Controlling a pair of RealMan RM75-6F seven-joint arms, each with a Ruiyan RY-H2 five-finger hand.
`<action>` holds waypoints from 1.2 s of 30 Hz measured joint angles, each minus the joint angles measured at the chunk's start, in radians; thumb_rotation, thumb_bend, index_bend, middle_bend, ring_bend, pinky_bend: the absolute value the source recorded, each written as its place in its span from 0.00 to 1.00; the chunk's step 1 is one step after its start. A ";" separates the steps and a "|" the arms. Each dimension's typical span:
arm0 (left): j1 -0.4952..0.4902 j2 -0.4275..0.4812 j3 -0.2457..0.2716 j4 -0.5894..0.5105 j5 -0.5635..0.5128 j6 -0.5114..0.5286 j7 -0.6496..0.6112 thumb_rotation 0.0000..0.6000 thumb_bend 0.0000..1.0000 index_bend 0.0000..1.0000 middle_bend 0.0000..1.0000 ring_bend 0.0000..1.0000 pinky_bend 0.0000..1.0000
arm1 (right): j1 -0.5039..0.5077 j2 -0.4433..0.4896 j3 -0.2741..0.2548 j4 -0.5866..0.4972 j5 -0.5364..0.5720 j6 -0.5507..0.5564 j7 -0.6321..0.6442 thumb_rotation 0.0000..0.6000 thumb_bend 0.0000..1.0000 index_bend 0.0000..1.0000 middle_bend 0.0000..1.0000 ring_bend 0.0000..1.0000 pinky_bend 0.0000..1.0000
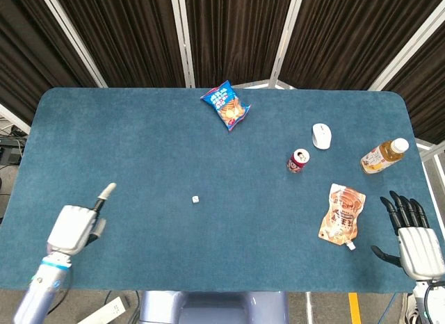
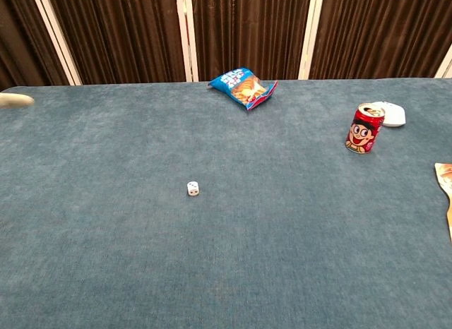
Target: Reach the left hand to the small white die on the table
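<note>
The small white die point(image 1: 195, 199) lies alone on the blue table point(image 1: 139, 143), left of centre; the chest view shows the die point(image 2: 193, 188) as a small cube. My left hand point(image 1: 75, 227) hovers over the near left part of the table, well to the left of the die and apart from it. One pale-tipped finger points forward and to the right, past the far side of the die, and nothing is in the hand. Only that fingertip point(image 2: 15, 99) shows at the left edge of the chest view. My right hand point(image 1: 411, 239) stays at the near right edge with its fingers spread and empty.
A blue snack bag point(image 1: 226, 105) lies at the far middle. On the right are a red can point(image 1: 298, 160), a white mouse point(image 1: 321, 135), a tea bottle point(image 1: 383, 156) and an orange pouch point(image 1: 342, 214). Dark curtains hang behind the table.
</note>
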 measured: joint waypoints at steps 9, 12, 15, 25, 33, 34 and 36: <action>-0.155 -0.091 -0.078 -0.104 -0.349 -0.183 0.236 1.00 0.65 0.00 0.88 0.88 0.85 | 0.007 0.011 0.015 0.001 0.033 -0.018 0.033 1.00 0.00 0.06 0.00 0.00 0.00; -0.220 -0.138 -0.101 -0.115 -0.473 -0.212 0.322 1.00 0.65 0.00 0.88 0.88 0.85 | 0.010 0.013 0.018 0.009 0.044 -0.030 0.048 1.00 0.00 0.06 0.00 0.00 0.00; -0.285 -0.185 -0.121 -0.114 -0.595 -0.229 0.396 1.00 0.65 0.00 0.88 0.88 0.85 | 0.013 0.013 0.020 0.016 0.050 -0.038 0.058 1.00 0.00 0.06 0.00 0.00 0.00; -0.516 -0.375 -0.158 -0.037 -0.910 -0.229 0.571 1.00 0.65 0.00 0.88 0.88 0.85 | 0.012 0.026 0.030 0.028 0.071 -0.043 0.107 1.00 0.00 0.06 0.00 0.00 0.00; -0.598 -0.455 -0.154 0.018 -0.998 -0.191 0.600 1.00 0.65 0.00 0.88 0.88 0.85 | 0.005 0.032 0.028 0.033 0.069 -0.035 0.124 1.00 0.00 0.06 0.00 0.00 0.00; -0.601 -0.457 -0.153 0.018 -1.000 -0.185 0.600 1.00 0.65 0.00 0.88 0.88 0.85 | 0.004 0.033 0.027 0.033 0.069 -0.034 0.125 1.00 0.00 0.06 0.00 0.00 0.00; -0.608 -0.459 -0.148 0.017 -1.001 -0.169 0.597 1.00 0.65 0.00 0.88 0.88 0.85 | 0.003 0.033 0.027 0.033 0.067 -0.031 0.125 1.00 0.00 0.06 0.00 0.00 0.00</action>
